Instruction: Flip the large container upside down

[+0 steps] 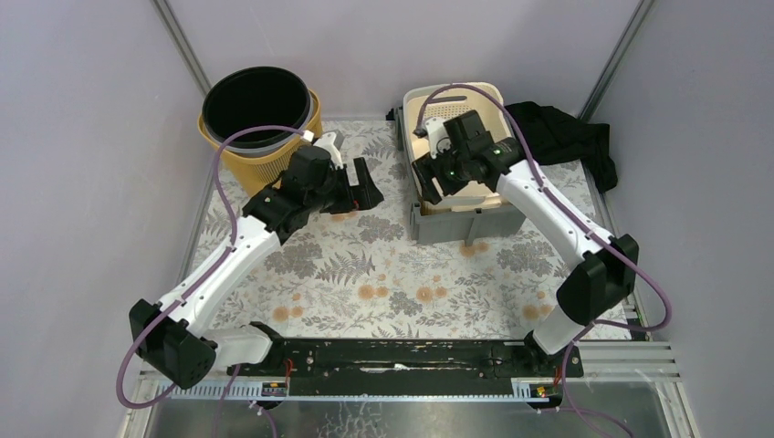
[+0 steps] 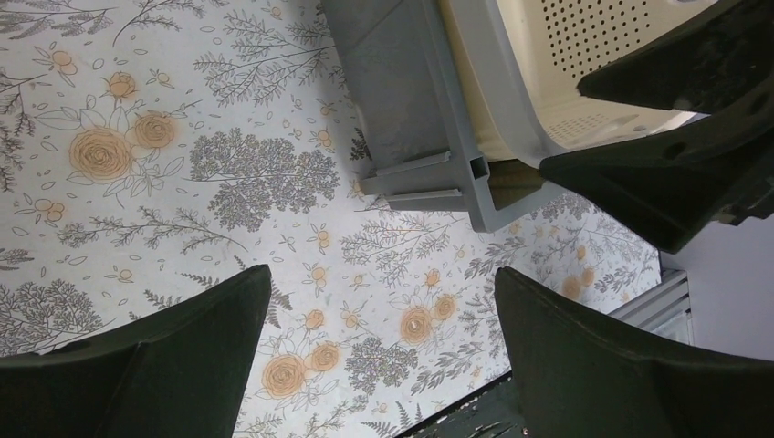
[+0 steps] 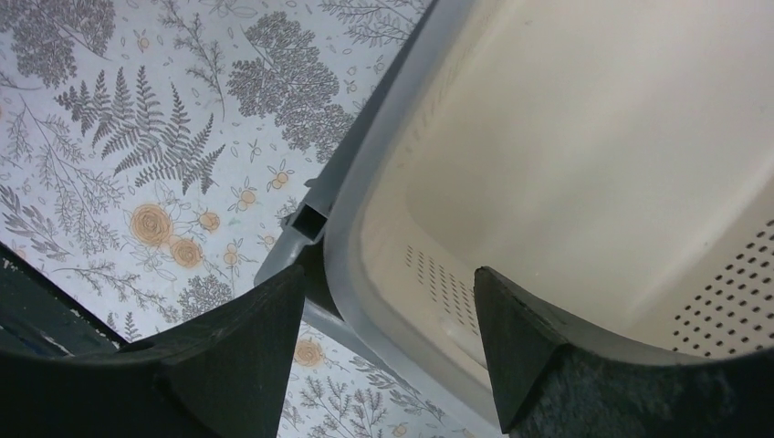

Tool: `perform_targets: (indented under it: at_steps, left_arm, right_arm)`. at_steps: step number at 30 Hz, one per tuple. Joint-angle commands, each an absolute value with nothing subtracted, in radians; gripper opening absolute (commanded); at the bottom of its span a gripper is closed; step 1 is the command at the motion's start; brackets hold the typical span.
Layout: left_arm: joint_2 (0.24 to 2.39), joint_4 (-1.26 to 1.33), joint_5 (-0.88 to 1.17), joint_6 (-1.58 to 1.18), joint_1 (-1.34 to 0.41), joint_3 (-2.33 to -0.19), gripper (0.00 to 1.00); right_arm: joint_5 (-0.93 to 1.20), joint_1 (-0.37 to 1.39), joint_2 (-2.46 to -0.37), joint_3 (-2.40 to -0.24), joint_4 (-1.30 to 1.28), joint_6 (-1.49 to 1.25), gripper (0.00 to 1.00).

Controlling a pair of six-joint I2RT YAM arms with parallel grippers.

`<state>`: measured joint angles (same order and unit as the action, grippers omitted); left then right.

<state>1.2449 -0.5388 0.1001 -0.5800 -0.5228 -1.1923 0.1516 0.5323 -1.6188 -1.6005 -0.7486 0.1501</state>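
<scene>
L gripper [image 1: 368, 189] hovers over flowered table [image 1: 383, 274], jaws wide open, empty, just L of container [image 1: 452, 222]. R gripper [image 3: 388, 278] partly open astride container's near-L rim, one finger inside, one outside, not clamped. Container upright, mid-R of table. Farther back: yellow bucket [image 1: 260, 166] at L, black cloth [image 1: 566, 137] at R.

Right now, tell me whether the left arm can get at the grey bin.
Probably yes. The left gripper is open, and only bare tablecloth lies between it and the grey bin. The right gripper straddles the bin's rim nearby, so that corner is crowded.
</scene>
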Motion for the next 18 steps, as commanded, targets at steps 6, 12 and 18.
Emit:
perform_targets:
  at_steps: [6,12,18]
  left_arm:
    - [1.211,-0.547,0.068,-0.560,-0.528,-1.161,1.00]
    - [1.196,-0.549,0.068,-0.561,-0.528,-1.153,1.00]
    - [1.178,-0.555,0.056,-0.562,-0.528,-1.142,1.00]
  right_arm:
    - [0.040,0.609,-1.681,-1.644,-0.711,0.127,0.72]
    - [-0.112,0.609,-1.749,-1.711,-0.766,0.074,0.56]
    - [-0.142,0.609,-1.785,-1.741,-0.791,0.059,0.44]
